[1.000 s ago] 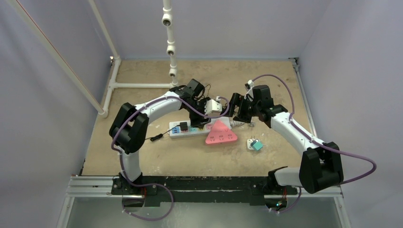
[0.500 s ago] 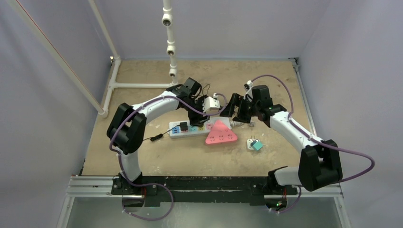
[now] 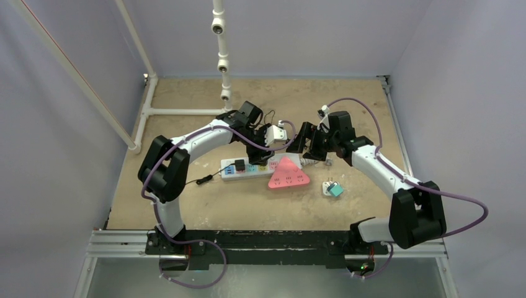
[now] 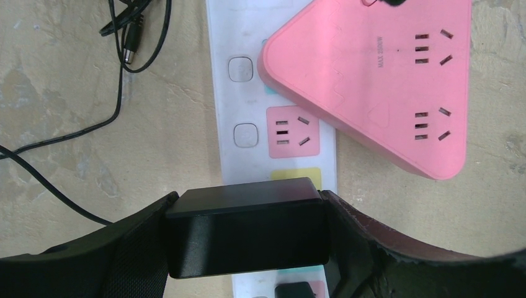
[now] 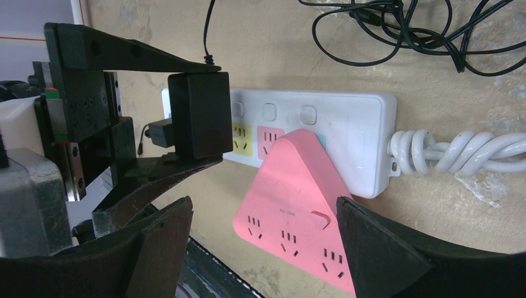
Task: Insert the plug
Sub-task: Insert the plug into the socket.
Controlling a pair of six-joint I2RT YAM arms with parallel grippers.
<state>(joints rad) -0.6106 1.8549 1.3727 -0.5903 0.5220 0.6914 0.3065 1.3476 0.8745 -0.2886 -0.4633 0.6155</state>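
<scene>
The left end effector (image 4: 247, 245) pinches the black plug (image 5: 200, 115) by its two short sides, one finger on each side of the boxy body. In the left wrist view the plug sits over the white power strip (image 5: 347, 124), just below the yellow socket (image 4: 295, 176), which its top edge partly hides. The pink socket (image 4: 293, 130) beside it lies in full view. From the right wrist view the plug looks raised off the strip, near the strip's left end. Its prongs are hidden, so how far they stand from the sockets cannot be told. A pink triangular adapter (image 4: 372, 87) lies across the right part of the strip, its own sockets facing up. The right end effector (image 5: 263, 208) hovers above that adapter with its fingers spread wide and nothing between them. A small black plug (image 3: 239, 165) is seated at the strip's far left end. The strip's thick white cord (image 5: 459, 152) is coiled at its right end, and loose black cables (image 5: 403, 37) lie on the bench (image 3: 186, 205) behind it. A small white and teal adapter (image 3: 334, 189) rests on the bench, near the strip's right end and apart from it.
</scene>
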